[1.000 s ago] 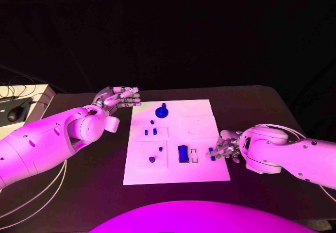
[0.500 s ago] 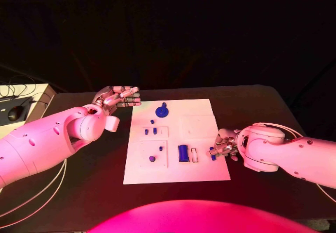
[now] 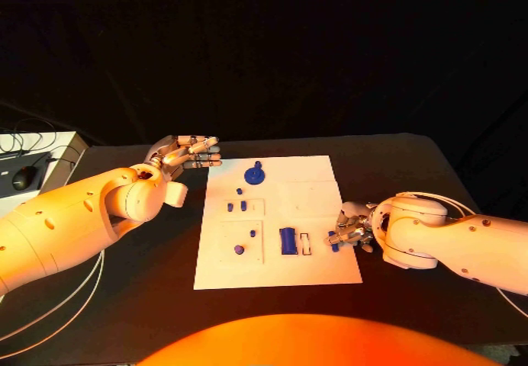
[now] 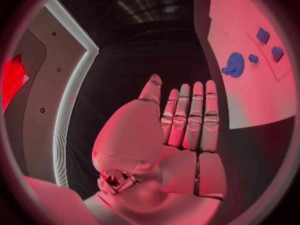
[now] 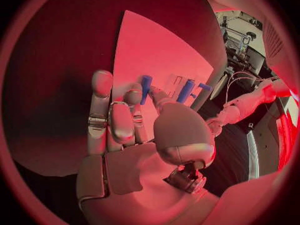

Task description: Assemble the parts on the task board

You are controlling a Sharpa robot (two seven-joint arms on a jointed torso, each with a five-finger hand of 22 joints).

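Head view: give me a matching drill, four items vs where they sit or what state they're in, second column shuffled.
Column A
1. blue gear-shaped part
2. tall blue rectangular block
3. silver left hand
4. silver right hand

Column B
a. at the white task board's right edge, fingers at a small blue peg
b. far end of the board
c. off the board's far left corner, holding nothing, fingers extended
d. near half of the board, beside a pale slot

Pairs: 1-b, 2-d, 3-c, 4-a
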